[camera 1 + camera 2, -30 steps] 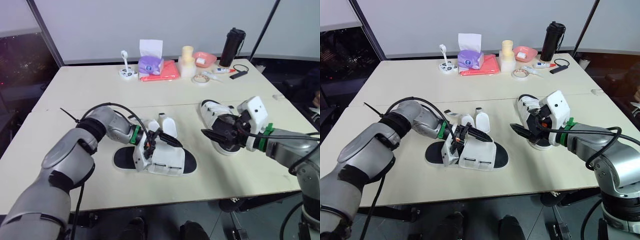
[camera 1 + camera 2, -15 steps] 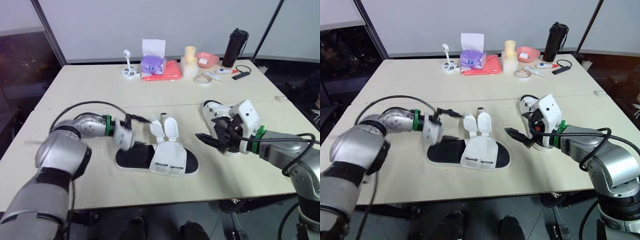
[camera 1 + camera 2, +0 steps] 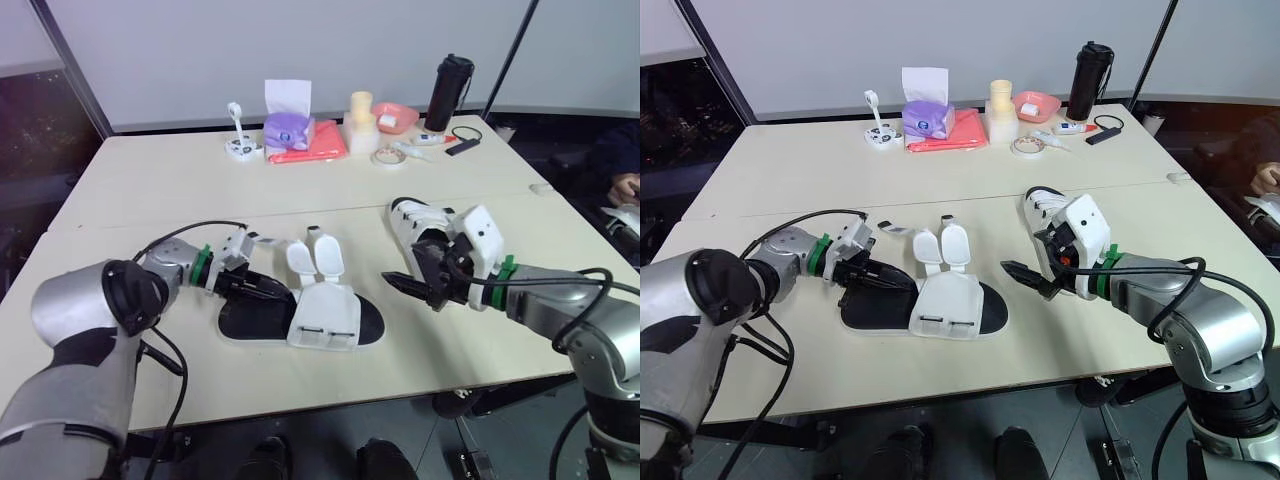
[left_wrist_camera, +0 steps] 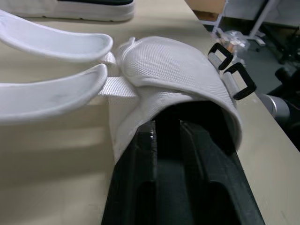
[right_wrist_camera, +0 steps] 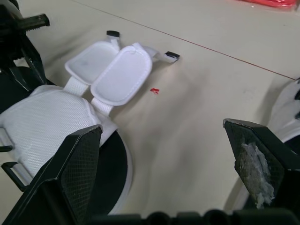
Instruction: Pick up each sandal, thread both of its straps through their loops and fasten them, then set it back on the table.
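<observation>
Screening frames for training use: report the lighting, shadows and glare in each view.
Left eye view: even light on the table, no glare, soft shadow along the open sandal. Left wrist view: deep shadow under that sandal's upper. Right wrist view: evenly lit, faint shadows beside the strap flaps.

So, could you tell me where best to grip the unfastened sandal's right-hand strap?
Probably the strap's rounded free end, pinched across its flat faces, coming in low from the right end effector's side: it sticks up off the table, the other strap close on its left.

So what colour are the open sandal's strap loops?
Black loops, clearest in the left wrist view.
</observation>
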You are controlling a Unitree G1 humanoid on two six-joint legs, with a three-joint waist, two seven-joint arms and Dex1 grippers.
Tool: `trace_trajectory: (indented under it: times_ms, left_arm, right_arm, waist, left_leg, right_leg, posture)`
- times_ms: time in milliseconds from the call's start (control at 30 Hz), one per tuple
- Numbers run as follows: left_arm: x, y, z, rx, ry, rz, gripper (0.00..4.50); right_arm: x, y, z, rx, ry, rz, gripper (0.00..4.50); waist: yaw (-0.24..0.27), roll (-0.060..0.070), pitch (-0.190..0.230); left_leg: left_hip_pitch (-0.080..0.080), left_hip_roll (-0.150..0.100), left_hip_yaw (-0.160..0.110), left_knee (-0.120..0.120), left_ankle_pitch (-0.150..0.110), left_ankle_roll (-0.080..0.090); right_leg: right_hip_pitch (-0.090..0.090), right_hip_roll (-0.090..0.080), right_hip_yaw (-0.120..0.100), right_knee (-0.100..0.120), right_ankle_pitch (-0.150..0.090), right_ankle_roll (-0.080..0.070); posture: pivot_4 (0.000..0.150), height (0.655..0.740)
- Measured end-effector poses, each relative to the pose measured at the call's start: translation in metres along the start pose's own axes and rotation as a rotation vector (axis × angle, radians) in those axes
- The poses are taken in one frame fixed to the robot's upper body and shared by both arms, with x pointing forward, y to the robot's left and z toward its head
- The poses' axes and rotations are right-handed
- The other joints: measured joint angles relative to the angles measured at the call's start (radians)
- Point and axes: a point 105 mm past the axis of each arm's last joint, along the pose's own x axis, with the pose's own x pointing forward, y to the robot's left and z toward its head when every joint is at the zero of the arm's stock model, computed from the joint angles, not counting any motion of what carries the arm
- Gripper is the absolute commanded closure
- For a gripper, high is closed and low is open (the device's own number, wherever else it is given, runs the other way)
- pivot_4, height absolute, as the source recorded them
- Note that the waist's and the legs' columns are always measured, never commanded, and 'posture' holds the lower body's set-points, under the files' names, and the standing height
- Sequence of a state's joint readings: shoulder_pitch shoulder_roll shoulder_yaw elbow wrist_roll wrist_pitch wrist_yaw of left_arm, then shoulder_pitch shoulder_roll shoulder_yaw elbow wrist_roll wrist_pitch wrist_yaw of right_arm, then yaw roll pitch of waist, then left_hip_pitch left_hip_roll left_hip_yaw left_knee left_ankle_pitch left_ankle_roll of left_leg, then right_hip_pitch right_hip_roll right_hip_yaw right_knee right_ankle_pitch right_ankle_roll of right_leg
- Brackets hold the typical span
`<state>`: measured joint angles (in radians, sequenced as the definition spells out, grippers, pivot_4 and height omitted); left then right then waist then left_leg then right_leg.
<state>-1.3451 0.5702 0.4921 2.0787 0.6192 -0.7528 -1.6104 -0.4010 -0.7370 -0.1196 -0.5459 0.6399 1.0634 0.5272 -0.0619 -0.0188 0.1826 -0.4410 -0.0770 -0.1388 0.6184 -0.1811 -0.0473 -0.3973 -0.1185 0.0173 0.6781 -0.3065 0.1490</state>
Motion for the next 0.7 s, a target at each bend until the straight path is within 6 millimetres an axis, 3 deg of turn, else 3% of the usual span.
trace_trajectory:
  times_ms: [133,233,467,700]
  left_arm:
    - [-0.001,0.006,0.009,-0.019,-0.068,0.041,3.43]
    - [-0.007,0.013,0.02,-0.051,-0.119,0.079,3.51]
    - [-0.028,0.024,0.036,-0.142,-0.216,0.172,3.51]
    - [-0.026,0.028,0.029,-0.233,-0.224,0.215,3.51]
  right_arm:
    - [0.005,0.014,-0.022,0.031,0.062,0.045,0.0]
    - [0.011,0.027,-0.036,0.042,0.103,0.091,0.86]
    - [0.016,0.041,-0.046,-0.01,0.12,0.134,4.34]
    - [0.024,0.055,-0.054,-0.055,0.128,0.196,4.44]
  waist:
    - [0.004,0.0,0.0]
    - [0.002,0.0,0.0]
    - [-0.003,0.0,0.0]
    - [-0.001,0.0,0.0]
  left_leg:
    - [0.0,0.0,0.0,0.0,0.0,0.0]
    - [0.0,0.0,0.0,0.001,0.0,0.0]
    - [0.0,0.0,0.001,0.001,0.0,0.0]
    - [0.0,0.0,0.0,0.001,0.0,0.0]
  right_leg:
    - [0.0,0.0,0.0,0.0,0.0,0.0]
    - [-0.001,0.0,0.0,0.001,0.0,0.0]
    - [-0.001,0.0,0.0,0.002,0.0,0.001]
    - [-0.001,0.0,0.0,0.002,0.0,0.001]
  posture:
    - [0.15,0.7344]
    - [0.15,0.7344]
    - [0.15,0.7344]
    - [0.15,0.7344]
